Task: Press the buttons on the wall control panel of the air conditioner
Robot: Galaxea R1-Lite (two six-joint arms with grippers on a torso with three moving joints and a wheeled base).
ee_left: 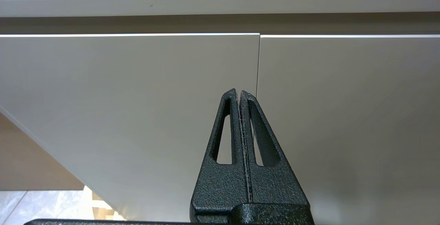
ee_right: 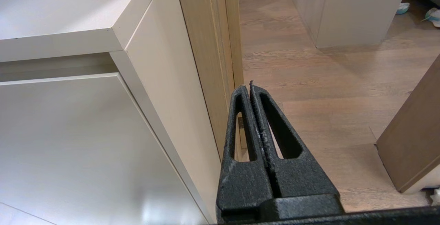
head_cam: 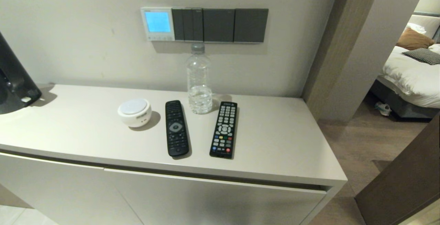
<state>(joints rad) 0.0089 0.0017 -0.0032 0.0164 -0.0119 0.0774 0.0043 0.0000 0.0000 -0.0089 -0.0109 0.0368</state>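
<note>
The air conditioner's wall control panel (head_cam: 157, 24) is a small white square with a light-blue lit screen, on the wall above the cabinet. Its buttons (head_cam: 160, 38) form a row of tiny keys along the bottom strip. Neither gripper shows in the head view. My left gripper (ee_left: 239, 92) is shut and empty, low in front of the cabinet doors (ee_left: 137, 98). My right gripper (ee_right: 248, 87) is shut and empty, low beside the cabinet's right end (ee_right: 165, 80), over the wooden floor.
Dark grey switch plates (head_cam: 220, 25) adjoin the panel's right side. On the cabinet top (head_cam: 275, 139) stand a clear water bottle (head_cam: 199, 80), two black remotes (head_cam: 176, 127) (head_cam: 224, 130) and a white round speaker (head_cam: 134, 112). A black object (head_cam: 13, 77) sits at far left.
</note>
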